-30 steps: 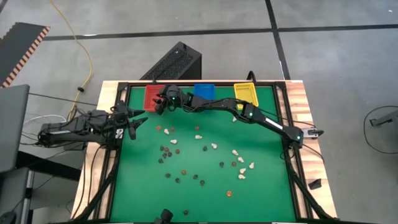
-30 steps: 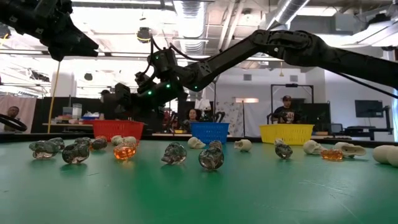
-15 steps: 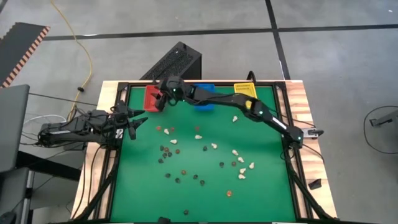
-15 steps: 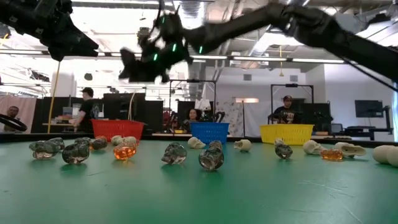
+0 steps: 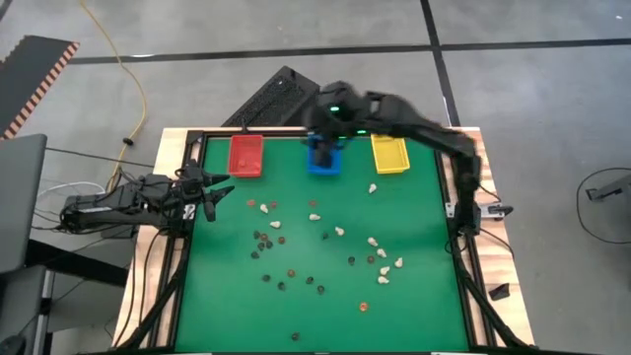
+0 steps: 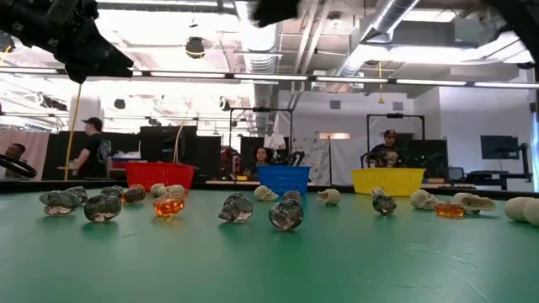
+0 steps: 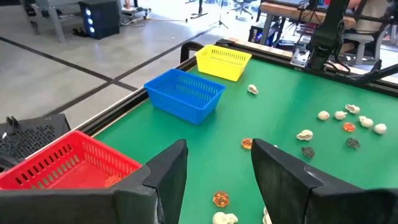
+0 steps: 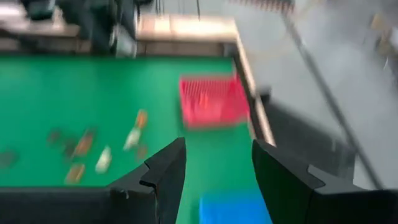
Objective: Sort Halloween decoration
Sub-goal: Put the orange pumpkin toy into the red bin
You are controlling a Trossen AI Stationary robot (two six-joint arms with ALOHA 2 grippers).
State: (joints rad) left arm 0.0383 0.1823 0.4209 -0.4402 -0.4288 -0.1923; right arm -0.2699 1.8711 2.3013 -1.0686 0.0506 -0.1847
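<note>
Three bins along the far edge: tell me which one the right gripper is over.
The blue bin, the middle one; the right gripper, jaws open and empty, hangs over it, with the red bin and yellow bin either side.

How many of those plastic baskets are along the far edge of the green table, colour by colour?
Red bin: 1
Blue bin: 1
Yellow bin: 1
Total: 3

Evenly and brightly lit from overhead; only faint, soft shadows under the trinkets (image 5: 315, 247) on the green table (image 5: 414, 306). Strong glare from ceiling lights (image 6: 253, 25) in the low view. Heavy motion blur across the right wrist view and on the right arm (image 5: 394, 113) from above.
</note>
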